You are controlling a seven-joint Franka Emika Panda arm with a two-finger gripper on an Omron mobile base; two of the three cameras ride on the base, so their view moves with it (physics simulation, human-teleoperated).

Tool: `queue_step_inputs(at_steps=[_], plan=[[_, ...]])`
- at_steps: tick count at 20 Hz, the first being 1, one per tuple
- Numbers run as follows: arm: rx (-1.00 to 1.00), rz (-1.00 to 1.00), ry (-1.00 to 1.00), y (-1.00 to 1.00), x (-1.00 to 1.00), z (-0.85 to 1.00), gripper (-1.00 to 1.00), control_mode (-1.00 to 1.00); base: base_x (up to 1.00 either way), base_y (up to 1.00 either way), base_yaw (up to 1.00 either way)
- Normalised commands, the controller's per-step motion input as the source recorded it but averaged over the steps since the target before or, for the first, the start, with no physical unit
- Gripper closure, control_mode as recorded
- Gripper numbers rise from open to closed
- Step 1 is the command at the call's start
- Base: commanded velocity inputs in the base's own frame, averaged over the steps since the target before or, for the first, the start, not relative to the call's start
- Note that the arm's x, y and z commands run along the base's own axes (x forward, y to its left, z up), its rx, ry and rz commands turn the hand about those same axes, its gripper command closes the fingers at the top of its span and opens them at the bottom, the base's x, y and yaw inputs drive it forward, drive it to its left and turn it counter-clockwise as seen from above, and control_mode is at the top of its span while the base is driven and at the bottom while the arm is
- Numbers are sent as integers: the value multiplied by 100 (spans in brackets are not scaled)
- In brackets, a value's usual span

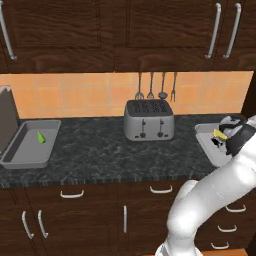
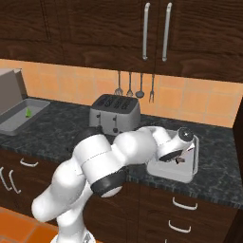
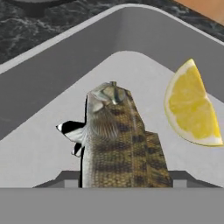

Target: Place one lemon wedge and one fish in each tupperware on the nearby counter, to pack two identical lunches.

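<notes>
**Left of frame.** Left tupperware [image 1: 30, 157]: grey, open, on the counter [image 1: 100, 150]. It holds one greenish lemon wedge [image 1: 41, 137] and no fish that I can see.
- Risk: this lunch is only half packed. If the second fish gets forgotten, the two boxes will not match.

**Centre.** Toaster [image 1: 148, 120]: silver, four slots, at the back of the counter under a row of hanging utensils [image 1: 156, 87].
- Risk: the arm has to pass in front of it on any trip between the boxes, so a low swing could clip it.

**Right of frame.** Right tupperware [image 1: 204, 131]: grey, open, near the counter's front edge. Inside, the yellow lemon wedge [image 3: 192, 107] lies at right centre of the hand view, apart from the fish.

**Fish** [image 3: 116, 135]: brown and scaly, at lower centre of the hand view, low over the box floor with its head pointing to the far wall.

**Gripper** [image 3: 124, 179]: down inside the right tupperware. The fish fills the gap between the two tips, so I judge the jaws clamped on its flanks.
- Risk: let go while the fish is off the floor or leaning, and it could roll onto the wedge or prop against the wall.
- Risk: the hand sits close to the box walls, so a sideways pull on the way out could drag the box towards the counter's edge.
- Risk: the fish could also cling to a finger and lift out again.

**Writing.** None readable on the toaster, boxes or cabinets, and no brand marks.
</notes>
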Motion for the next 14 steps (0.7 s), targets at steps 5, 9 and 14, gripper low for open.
queue_step_inputs(at_steps=[5, 9, 14], plan=[[-1, 4, 0, 12, 64, -23, -100, -100, 0, 0, 0], [-1, 7, 0, -13, 13, -10, -100, -100, 0, 0, 0], [0, 7, -1, -22, -13, 0, -100, -100, 0, 0, 0]])
